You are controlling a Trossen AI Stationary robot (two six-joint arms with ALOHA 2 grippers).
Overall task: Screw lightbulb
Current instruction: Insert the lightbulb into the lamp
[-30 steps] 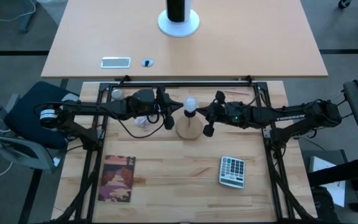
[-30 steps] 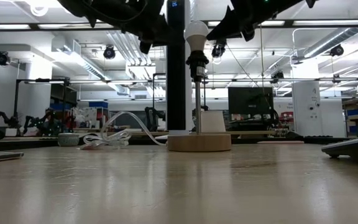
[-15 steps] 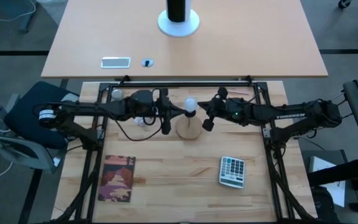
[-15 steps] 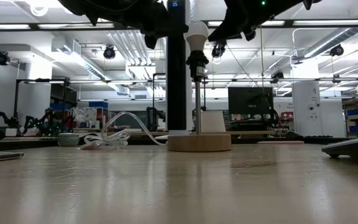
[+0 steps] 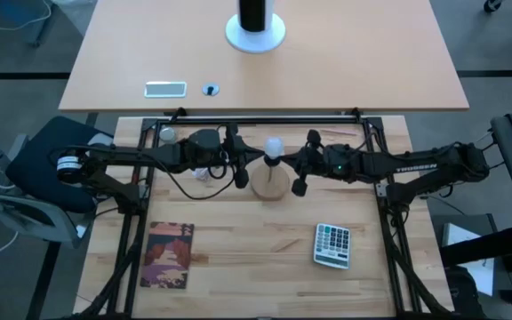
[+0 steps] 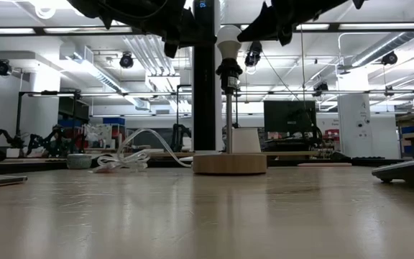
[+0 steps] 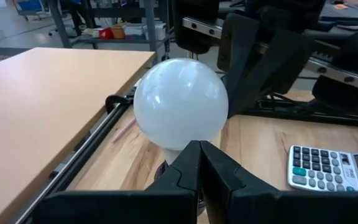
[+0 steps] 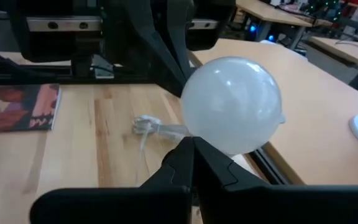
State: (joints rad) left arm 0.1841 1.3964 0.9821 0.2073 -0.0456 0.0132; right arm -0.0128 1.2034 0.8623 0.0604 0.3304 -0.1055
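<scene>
The lightbulb (image 5: 274, 147) stands upright in its socket on the round wooden base (image 5: 271, 184) near the desk's back edge, flanked closely by the left hand (image 5: 244, 160) and right hand (image 5: 295, 165), both pressed together, which have shifted only slightly, suggesting the screwing is nearly finished.

arms: two, black, jointed; right arm (image 5: 416, 165): white lettering; left arm (image 5: 123, 158): black cable

Smooth frosted-white lightbulb (image 7: 180, 104), pale wooden round base (image 6: 229, 163), light matt wood-grain table (image 5: 238, 249).
</scene>
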